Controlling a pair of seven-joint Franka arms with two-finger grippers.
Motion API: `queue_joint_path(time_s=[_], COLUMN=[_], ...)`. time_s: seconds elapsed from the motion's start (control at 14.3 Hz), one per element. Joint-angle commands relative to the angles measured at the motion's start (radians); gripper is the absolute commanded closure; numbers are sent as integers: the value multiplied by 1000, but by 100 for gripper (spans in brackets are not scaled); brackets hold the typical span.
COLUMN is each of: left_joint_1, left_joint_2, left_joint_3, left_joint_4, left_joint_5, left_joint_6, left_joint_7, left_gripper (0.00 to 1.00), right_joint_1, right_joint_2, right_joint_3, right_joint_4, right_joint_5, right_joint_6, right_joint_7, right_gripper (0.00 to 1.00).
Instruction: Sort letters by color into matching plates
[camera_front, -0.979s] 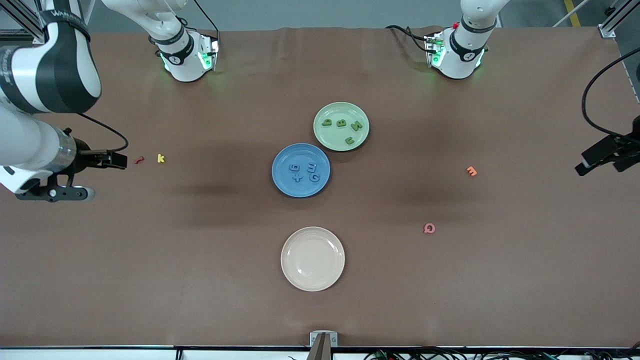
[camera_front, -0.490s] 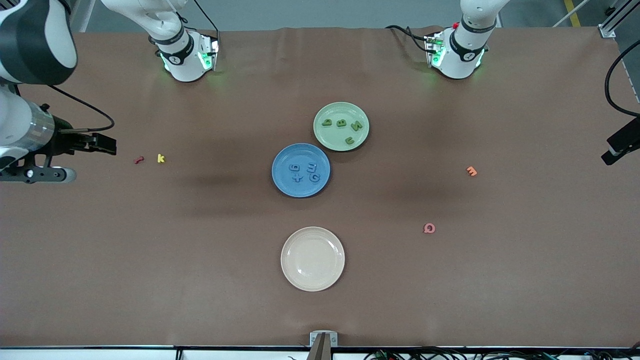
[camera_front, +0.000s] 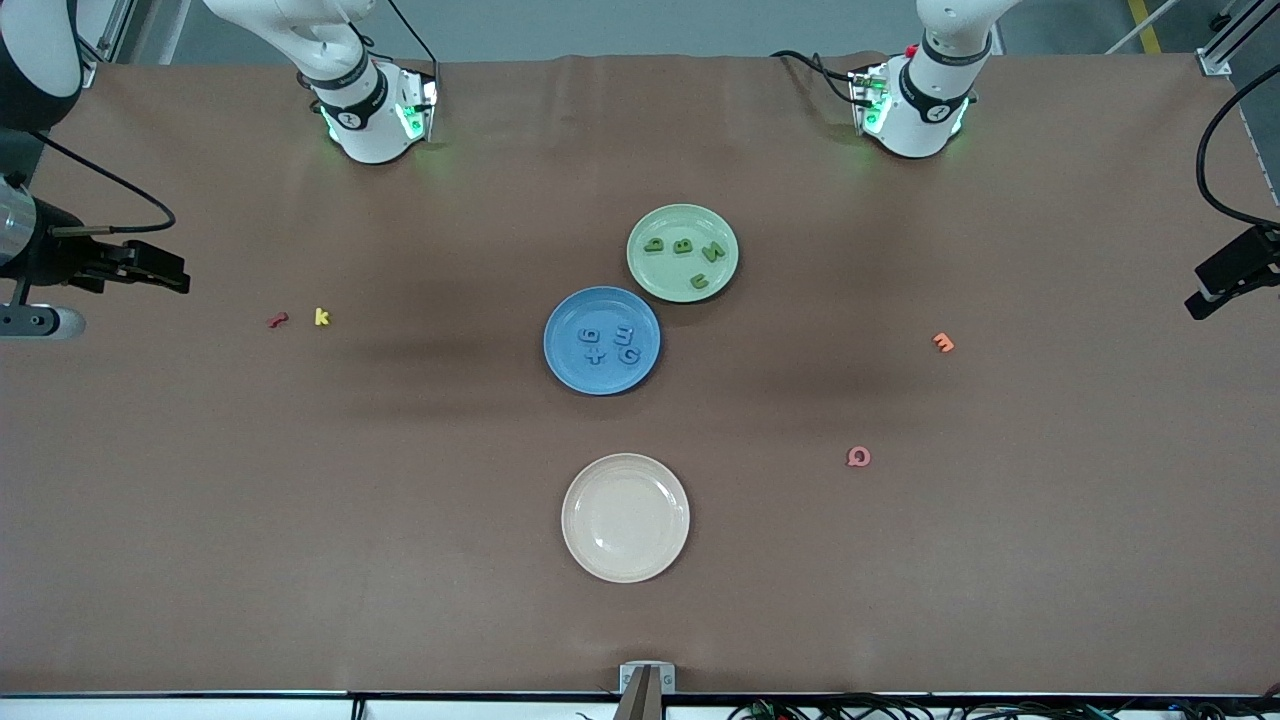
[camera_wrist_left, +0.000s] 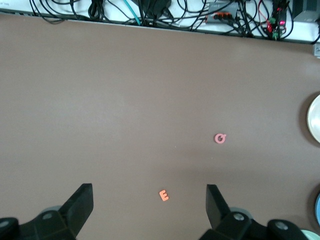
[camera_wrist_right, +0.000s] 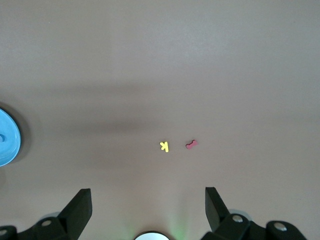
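Observation:
The blue plate (camera_front: 566, 312) lies mid-table with several blue letters (camera_front: 610, 345) in it. Beside it, farther from the front camera, the pale green plate (camera_front: 648, 275) holds several green letters (camera_front: 684, 247). The two rims nearly touch. My right gripper (camera_front: 170, 275) hangs open and empty over the right arm's end of the table; the right wrist view shows its fingers (camera_wrist_right: 80, 205) spread wide. My left gripper (camera_front: 1205, 295) hangs open and empty over the left arm's end, its fingers (camera_wrist_left: 215, 200) wide apart in the left wrist view.
An empty cream plate (camera_front: 625, 517) sits nearer the front camera. A red letter (camera_front: 278, 320) and a yellow k (camera_front: 321, 317) lie toward the right arm's end. An orange E (camera_front: 942, 342) and a pink Q (camera_front: 858, 457) lie toward the left arm's end.
Both arms have drawn away from the middle, each toward its own end of the table. The plates and letters have not moved.

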Motion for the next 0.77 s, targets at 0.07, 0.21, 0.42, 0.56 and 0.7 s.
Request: queue_joint_path(time_s=[0.07,0.21,0.42,0.56,0.7], left_joint_1=[-343,-478,-489,-489,-488], left_joint_2=[6,6,4,6,4], left_joint_3=[347,484,492,492,492], left_joint_4=[11,11,11,11,11], left_joint_5=[16,16,16,16,16], left_joint_6=[-34,-35,-35,-35,-37], left_joint_7=[20,20,17,17,19], left_gripper=[1,1,0,0,0], right_joint_1=[5,3,-1,-3,-3], right_joint_2=[-20,-20,-22,-22,-22], right_joint_3=[3,1,-5,-8,-4], right_joint_4=[-16,-7,5,23,40], right_joint_5=[10,10,10,11,13], right_joint_6=[-4,-22,-31,-42,-63], right_joint_7=[-1,0,0,2,69], right_gripper=[0,0,0,0,0])
